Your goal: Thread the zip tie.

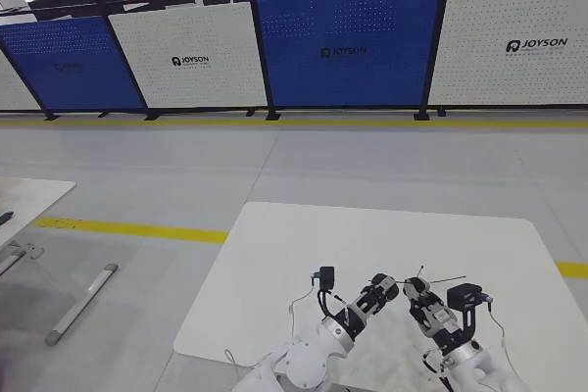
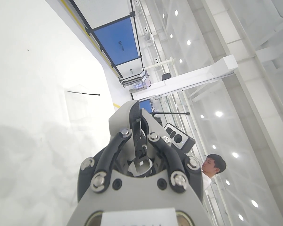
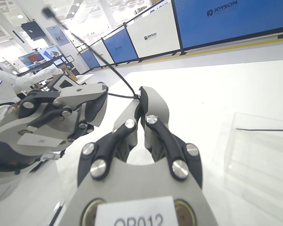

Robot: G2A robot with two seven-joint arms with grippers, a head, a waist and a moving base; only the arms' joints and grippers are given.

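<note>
Above the near edge of the white surface (image 1: 372,235), threading looks barely begun: the zip tie (image 3: 89,48) hangs in the air with its head free, so the tail has yet to enter it. The right end effector (image 3: 139,96) is clamped on the strap at its bend. The left end effector (image 2: 139,109) is closed where the short strand ends, apparently pinching it.

Slim black zip tie (image 3: 94,52), kinked, held aloft, head end uppermost.
</note>
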